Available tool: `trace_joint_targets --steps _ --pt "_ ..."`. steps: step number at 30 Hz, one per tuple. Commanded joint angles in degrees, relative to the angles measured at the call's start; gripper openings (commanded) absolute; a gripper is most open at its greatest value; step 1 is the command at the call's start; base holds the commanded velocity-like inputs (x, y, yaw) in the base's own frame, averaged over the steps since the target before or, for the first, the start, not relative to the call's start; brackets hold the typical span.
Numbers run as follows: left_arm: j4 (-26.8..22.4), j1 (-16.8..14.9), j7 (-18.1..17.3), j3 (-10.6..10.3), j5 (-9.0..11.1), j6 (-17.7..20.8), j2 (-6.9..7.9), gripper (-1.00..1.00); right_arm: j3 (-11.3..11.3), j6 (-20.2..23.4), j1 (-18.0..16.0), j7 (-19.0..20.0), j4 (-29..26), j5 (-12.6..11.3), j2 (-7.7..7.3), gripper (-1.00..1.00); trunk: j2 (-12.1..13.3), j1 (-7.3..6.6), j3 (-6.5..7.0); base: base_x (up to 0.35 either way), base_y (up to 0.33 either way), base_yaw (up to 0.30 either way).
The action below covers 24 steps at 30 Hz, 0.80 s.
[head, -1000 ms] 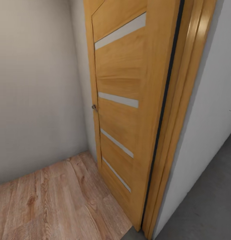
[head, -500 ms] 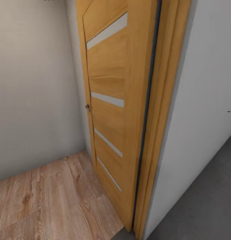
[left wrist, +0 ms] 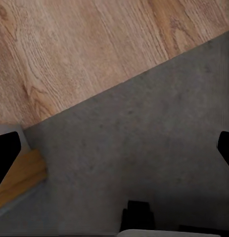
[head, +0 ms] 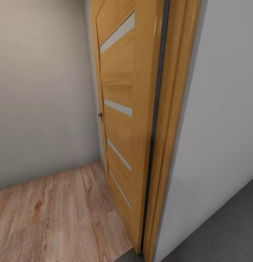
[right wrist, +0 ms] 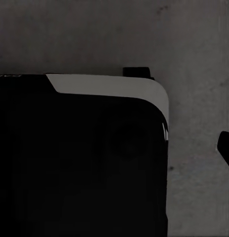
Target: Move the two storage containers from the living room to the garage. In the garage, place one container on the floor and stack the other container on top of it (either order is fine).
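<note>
Neither orange-red storage container is in view. I stand at a doorway where the living room's light wood plank floor (head: 57, 214) meets the garage's dark grey floor (head: 221, 233). The left wrist view looks down on that seam, wood planks (left wrist: 69, 49) beside grey concrete (left wrist: 154, 138). My left gripper (left wrist: 114, 155) is open, with one black fingertip (left wrist: 5, 153) at each side edge and nothing between them. My right gripper (right wrist: 114, 150) hangs open over the dark floor (right wrist: 193, 44), one fingertip (right wrist: 225, 148) showing, the other lost against my black base (right wrist: 79, 158).
An orange wooden door (head: 123, 109) with pale glass strips stands open against its frame (head: 170, 127), straight ahead. A beige wall (head: 42, 91) is on the left and a pale grey wall (head: 221, 109) closes the right. A piece of the door frame's foot (left wrist: 20, 177) lies close to the left gripper.
The head camera has moved: the door and frame now sit further left in the picture and more pale grey wall shows on the right. Nothing was picked up or let go.
</note>
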Motion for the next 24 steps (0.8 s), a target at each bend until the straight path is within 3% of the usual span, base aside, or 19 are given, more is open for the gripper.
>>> trace_joint_targets --steps 1,17,24 --pt "0.0 0.0 0.2 -0.5 0.6 0.0 0.0 1.0 -0.2 0.0 0.0 0.3 0.0 0.0 -0.01 1.0 0.0 0.0 -0.09 0.0 -0.273 0.254" --pt "0.0 1.1 0.2 -0.4 0.8 -0.1 0.04 1.0 -0.2 0.0 0.0 0.1 0.0 0.1 0.0 1.0 0.0 0.0 -0.63 0.0 -0.057 0.257" --pt "0.0 1.5 0.1 -0.3 0.8 -0.1 0.04 1.0 -0.1 0.0 0.0 -2.3 0.0 0.1 0.21 1.0 0.0 0.0 -0.89 0.0 -0.001 0.258"
